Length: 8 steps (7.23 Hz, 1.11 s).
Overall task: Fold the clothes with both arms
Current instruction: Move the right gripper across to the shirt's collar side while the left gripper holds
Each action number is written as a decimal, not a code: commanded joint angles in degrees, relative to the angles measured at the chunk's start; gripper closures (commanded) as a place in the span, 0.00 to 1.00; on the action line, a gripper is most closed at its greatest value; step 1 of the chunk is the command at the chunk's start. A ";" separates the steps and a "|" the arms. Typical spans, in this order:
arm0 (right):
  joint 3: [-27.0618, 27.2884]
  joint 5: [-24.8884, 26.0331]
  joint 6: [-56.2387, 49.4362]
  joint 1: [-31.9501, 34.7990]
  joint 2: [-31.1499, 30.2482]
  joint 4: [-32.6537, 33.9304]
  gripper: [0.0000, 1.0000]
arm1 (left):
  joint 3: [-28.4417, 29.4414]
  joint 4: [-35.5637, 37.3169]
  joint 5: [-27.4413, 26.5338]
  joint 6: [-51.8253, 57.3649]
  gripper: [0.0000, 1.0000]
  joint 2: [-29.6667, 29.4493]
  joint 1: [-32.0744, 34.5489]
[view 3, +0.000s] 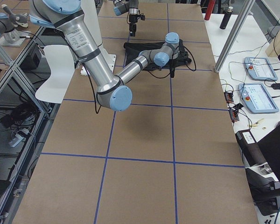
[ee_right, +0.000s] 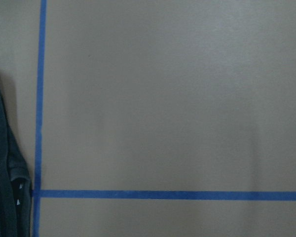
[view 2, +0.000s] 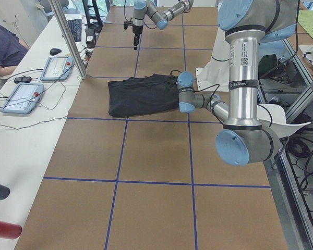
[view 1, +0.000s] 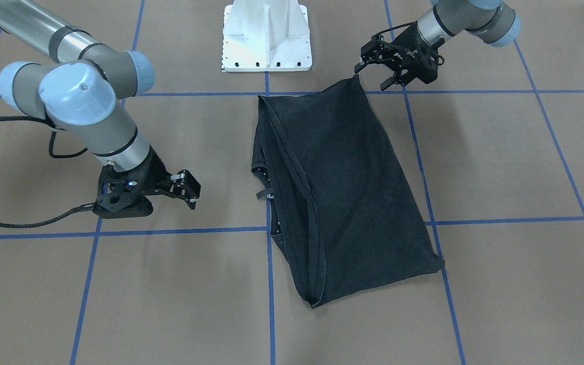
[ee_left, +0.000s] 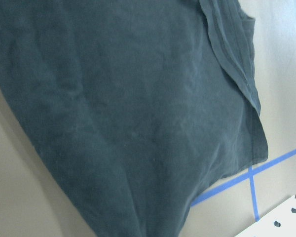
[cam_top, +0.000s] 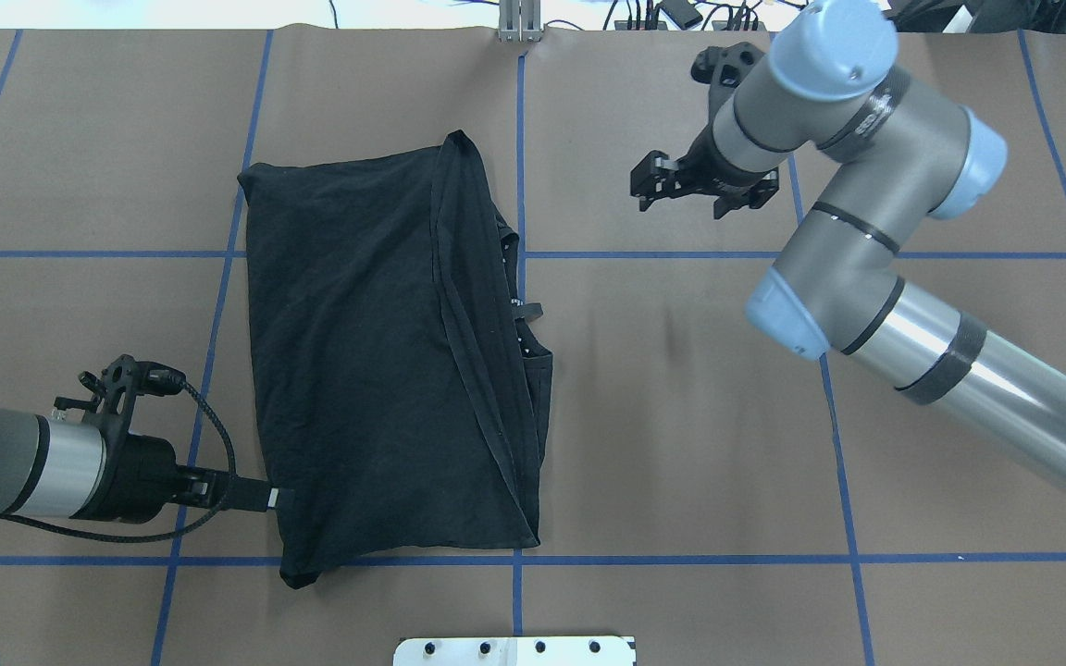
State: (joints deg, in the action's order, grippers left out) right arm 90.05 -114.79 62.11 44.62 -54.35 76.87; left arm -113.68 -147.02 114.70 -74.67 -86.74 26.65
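Two arms flank one black T-shirt (cam_top: 376, 351), which lies folded lengthwise on the brown worktop (cam_top: 700, 435), print hidden, just left of the centre tape line in the overhead view. Its layered hems and a sleeve edge stack along the 3 o'clock side, while the 9 o'clock side is one smooth edge. The left gripper (view 1: 371, 77) sits at the shirt's 7 o'clock corner, jaws spread, both fingertips well above the cloth with nothing clamped. The right gripper (view 1: 193, 191) hangs at 2 o'clock from the shirt, well apart, jaws parted and empty. Broad bare worktop stretches at 3 o'clock of the shirt, crossed by blue tape lines (cam_top: 681, 559). The white pedestal base (view 1: 266, 35) stands at 6 o'clock, near the shirt's closest edge but apart from it.
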 commanded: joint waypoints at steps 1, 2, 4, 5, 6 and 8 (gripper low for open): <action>0.56 8.06 0.20 -8.20 4.05 6.22 0.03 | 1.52 2.34 0.09 0.14 0.00 -2.54 3.13; 0.91 12.18 0.20 -12.59 9.90 17.41 0.06 | 3.18 2.35 0.09 0.58 0.00 -3.68 3.84; 0.91 22.03 0.20 -21.48 14.17 25.08 0.07 | 5.04 2.44 0.87 4.42 0.00 -4.31 7.43; 0.83 24.50 0.20 -24.55 16.01 29.17 0.08 | 6.96 2.44 1.14 8.28 0.00 -4.31 9.54; 0.74 26.53 -0.49 -26.85 17.59 32.78 0.11 | 8.55 2.44 1.06 9.97 0.00 -4.40 10.25; -0.84 28.30 -8.52 -28.71 17.52 33.17 0.18 | 8.65 2.44 1.14 9.98 0.00 -4.84 10.52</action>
State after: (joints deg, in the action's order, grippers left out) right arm 90.03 -87.67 58.94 17.24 -37.08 109.23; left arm -105.36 -144.62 115.80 -65.07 -91.36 36.90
